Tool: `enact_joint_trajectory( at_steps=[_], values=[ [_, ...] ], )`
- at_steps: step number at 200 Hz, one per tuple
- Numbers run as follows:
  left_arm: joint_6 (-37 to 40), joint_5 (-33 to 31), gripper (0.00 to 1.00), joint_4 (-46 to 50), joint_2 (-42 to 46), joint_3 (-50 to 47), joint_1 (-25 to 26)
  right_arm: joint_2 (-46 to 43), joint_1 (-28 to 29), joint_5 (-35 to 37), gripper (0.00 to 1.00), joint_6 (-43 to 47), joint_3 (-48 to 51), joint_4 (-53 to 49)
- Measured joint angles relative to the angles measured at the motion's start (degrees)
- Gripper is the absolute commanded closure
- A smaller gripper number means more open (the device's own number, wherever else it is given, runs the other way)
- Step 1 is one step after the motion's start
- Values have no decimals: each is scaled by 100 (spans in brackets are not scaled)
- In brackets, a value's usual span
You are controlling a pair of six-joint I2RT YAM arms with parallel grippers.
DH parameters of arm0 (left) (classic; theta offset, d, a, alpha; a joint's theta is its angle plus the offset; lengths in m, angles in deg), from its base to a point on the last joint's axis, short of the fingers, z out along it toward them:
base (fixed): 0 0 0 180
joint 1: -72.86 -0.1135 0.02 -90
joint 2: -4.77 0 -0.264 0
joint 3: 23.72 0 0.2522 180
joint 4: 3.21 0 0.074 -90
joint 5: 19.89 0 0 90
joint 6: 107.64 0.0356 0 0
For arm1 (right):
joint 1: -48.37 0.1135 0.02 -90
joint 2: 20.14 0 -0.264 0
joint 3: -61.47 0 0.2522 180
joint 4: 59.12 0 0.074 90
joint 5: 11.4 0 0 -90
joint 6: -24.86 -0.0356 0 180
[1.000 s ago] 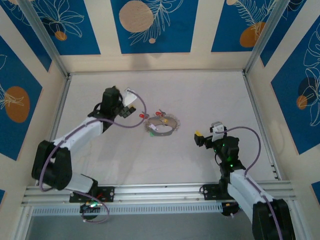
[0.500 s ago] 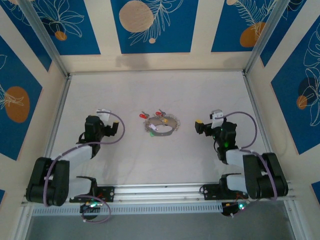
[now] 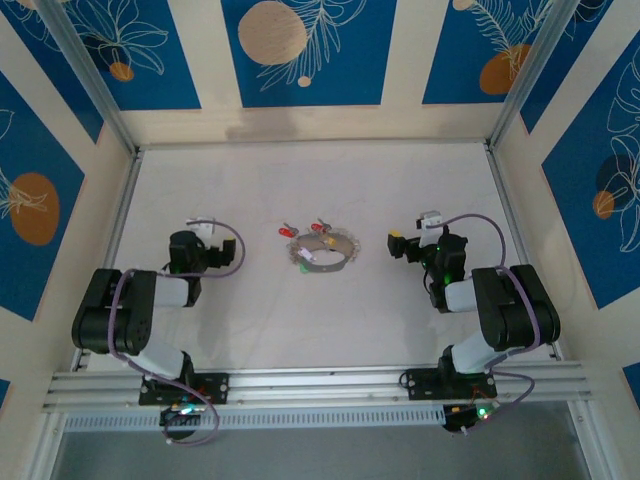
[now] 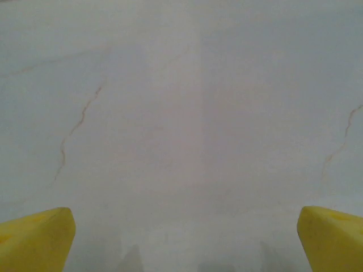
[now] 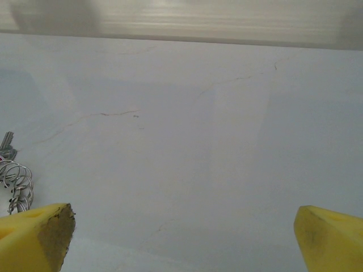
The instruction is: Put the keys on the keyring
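The keyring (image 3: 325, 252) lies flat on the table (image 3: 400, 180), roughly midway between my two arms and a little to the far side of the middle. From the top camera I see the keys (image 3: 303, 248) gathered at it: one red tag (image 3: 285, 232) just off its far-left edge, a second red tag (image 3: 320, 226) at its far edge, and a green tag (image 3: 303, 265) at its near-left edge. At this size I cannot tell whether any key is threaded on the wire or only lies against it. On the right wrist camera the ring's silvery coils show at the left border, with a grey key blade just beyond them, both close beside the tip of one yellow finger but not touching it. The right fingers (image 5: 39, 235) stand spread as wide as they go and have hold of nothing, with bare table between them; in the top view they sit to the right of the ring, apart from it, pointing towards it. The left fingers (image 4: 39, 238) are spread just as wide and are also empty, over pale table marked by thin hairline cracks. The left arm (image 3: 150, 300) is folded back on the ring's left side, farther from it than the right arm is. Blue panels with leaf drawings (image 3: 300, 50) wall in the table.
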Motion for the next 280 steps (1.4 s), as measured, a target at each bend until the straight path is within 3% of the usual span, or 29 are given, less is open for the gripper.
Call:
enact_joint_trajectory(
  at_steps=[73,146,280],
  values=[
    [-33,0,0,-109,2,20,7,-2,-59,289,1,-190,-289,-481],
    [-33,-2,0,-138,2,20,15,-2,-66,715,1,-391,26,-81],
    [-33,-2,0,-144,2,20,15,-2,-63,614,1,-385,-457,-748]
  ],
)
